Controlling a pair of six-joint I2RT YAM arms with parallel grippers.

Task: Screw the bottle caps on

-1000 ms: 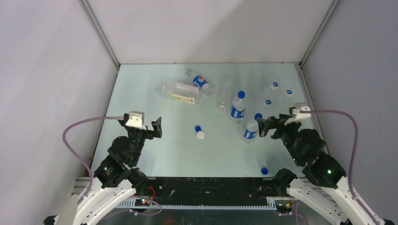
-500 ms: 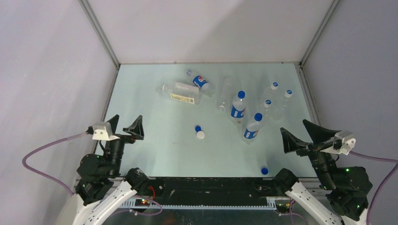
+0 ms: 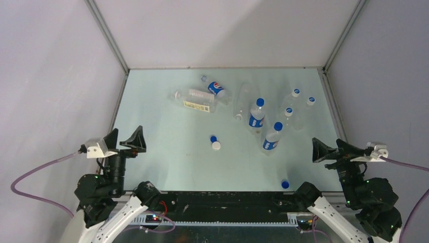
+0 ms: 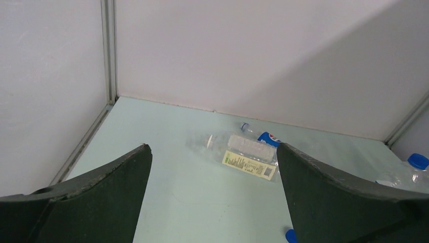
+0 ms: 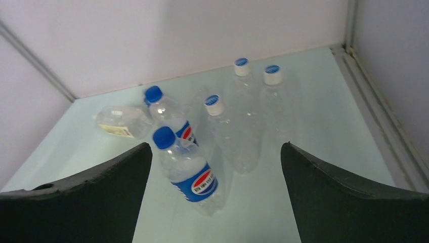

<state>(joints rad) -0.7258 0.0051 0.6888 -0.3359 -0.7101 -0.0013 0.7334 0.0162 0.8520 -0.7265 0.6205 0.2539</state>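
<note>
Counting caps: five upright bottles [image 3: 257, 115] w/ caps on, clustered ahead & to the left of the right gripper [image 3: 327, 144]. Three lying bottles [image 3: 195, 99] sit farther out, ahead & right of the left gripper [image 3: 126, 135]. Their necks look bare, tho hard to tell, so prob. not done. Loose bottle caps: blue cap [image 3: 213, 138] + white cap [image 3: 216, 146] side by side btwn the grippers, second blue cap [image 3: 285, 184] back toward the bases, left of the right gripper. Both grippers gape wide, nothing held, well apart from everything. Approx. five of eight done.

Through my left gripper [image 4: 213, 148], jaws spread wide, I see a pale-labelled bottle [image 4: 243, 156] lying on its side, a blue-labelled bottle [image 4: 267, 136] just behind it.
</note>
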